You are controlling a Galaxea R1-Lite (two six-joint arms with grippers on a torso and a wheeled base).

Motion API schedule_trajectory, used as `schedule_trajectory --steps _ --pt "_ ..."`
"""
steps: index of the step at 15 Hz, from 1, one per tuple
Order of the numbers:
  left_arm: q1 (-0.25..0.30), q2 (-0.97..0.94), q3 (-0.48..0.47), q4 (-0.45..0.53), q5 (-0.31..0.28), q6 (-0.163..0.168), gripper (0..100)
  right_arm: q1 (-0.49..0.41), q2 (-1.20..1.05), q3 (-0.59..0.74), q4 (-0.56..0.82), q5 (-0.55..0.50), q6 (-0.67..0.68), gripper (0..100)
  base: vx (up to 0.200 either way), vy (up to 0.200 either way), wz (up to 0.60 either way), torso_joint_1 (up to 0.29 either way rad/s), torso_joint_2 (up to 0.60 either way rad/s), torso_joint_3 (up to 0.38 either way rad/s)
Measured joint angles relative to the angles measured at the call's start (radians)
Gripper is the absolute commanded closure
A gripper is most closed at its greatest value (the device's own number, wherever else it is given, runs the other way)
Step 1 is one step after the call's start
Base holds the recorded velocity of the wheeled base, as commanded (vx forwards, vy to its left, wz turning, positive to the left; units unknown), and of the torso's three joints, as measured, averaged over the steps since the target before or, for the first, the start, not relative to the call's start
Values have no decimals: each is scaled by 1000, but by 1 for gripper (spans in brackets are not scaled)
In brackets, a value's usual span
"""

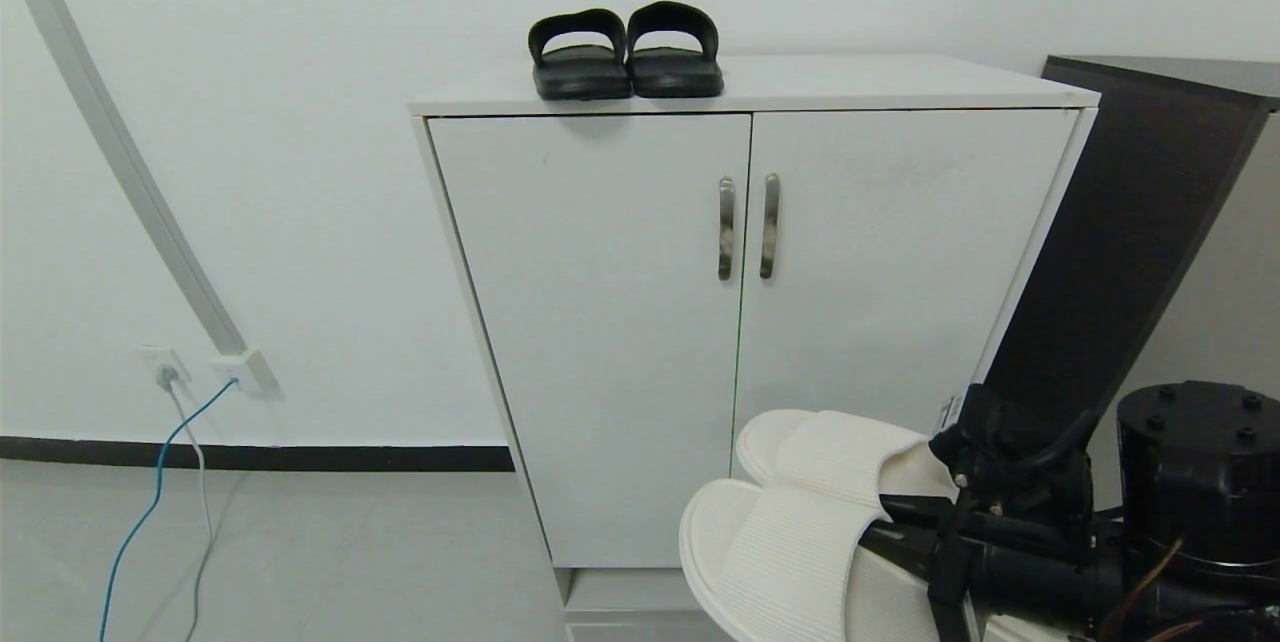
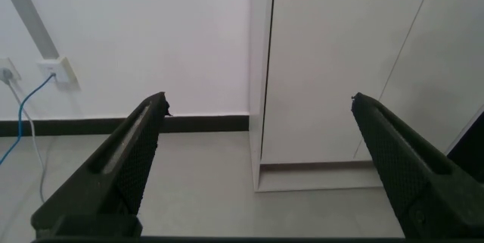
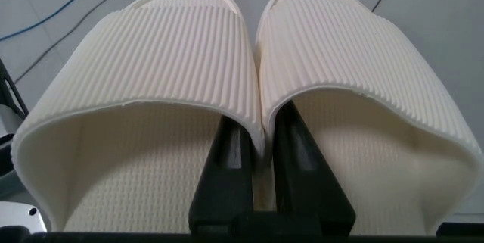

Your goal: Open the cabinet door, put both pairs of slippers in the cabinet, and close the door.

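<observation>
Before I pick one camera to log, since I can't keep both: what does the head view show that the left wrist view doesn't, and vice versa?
Head, not left wrist: black slippers on the cabinet top, both handles, and white slippers clamped in the right gripper.
Left wrist, not head: the left gripper, open and empty, facing the cabinet's base.
Both: the shut doors, the wall outlet, the blue cable and the floor.

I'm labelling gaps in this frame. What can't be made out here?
- Inside of the cabinet: head view, behind both shut doors.
- Heels of the white slippers: head view, behind the right gripper and its arm.
- Tips of its fingers: right wrist view, under the slipper straps.
</observation>
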Motion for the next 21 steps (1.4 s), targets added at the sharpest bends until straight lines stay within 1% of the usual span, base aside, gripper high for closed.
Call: schedule_trajectory --steps 2,3,5,6,8,9,10,12,13,15,16,17,19,21 --pt "0 0 -3 -2 1 0 0 0 4 3 0 0 -2 100 0 0 0 0 0 0" --pt "0 3 -13 -2 1 -9 0 1 4 7 0 0 -14 100 0 0 0 0 0 0" --pt "-4 34 -102 -8 -4 -65 0 4 6 12 -1 -5 -35 100 0 0 0 0 0 0" --pt "-13 72 -151 -9 -23 -90 0 6 7 15 0 -5 -41 100 0 0 0 0 0 0" --pt "-43 180 -220 -16 -91 -112 0 9 7 16 -3 -5 -39 100 0 0 0 -5 161 107" --pt "-57 239 -243 -26 -136 -118 0 10 8 16 -1 -5 -37 100 0 0 0 -2 159 76" --pt "-70 309 -265 -61 -197 -120 0 10 10 16 0 -7 -37 100 0 0 0 2 105 41" --pt "-87 440 -295 -156 -306 -116 0 8 10 12 -2 -9 -37 100 0 0 0 4 25 16" --pt "-92 505 -309 -204 -354 -108 0 8 10 12 -2 -9 -37 100 0 0 0 0 0 0" --pt "-103 635 -346 -279 -422 -85 0 6 11 11 -2 -9 -36 100 0 0 0 0 0 0" --pt "-127 705 -377 -319 -455 -77 0 6 12 11 -2 -7 -36 100 0 0 0 0 0 0" --pt "-170 763 -407 -354 -474 -71 0 6 13 11 -2 -5 -35 100 0 0 0 0 0 0" --pt "-272 870 -469 -402 -490 -68 0 8 15 11 -2 -4 -35 100 0 0 0 0 0 0" --pt "-349 973 -532 -432 -492 -84 0 8 15 12 -2 -4 -35 100 0 0 0 0 0 0"
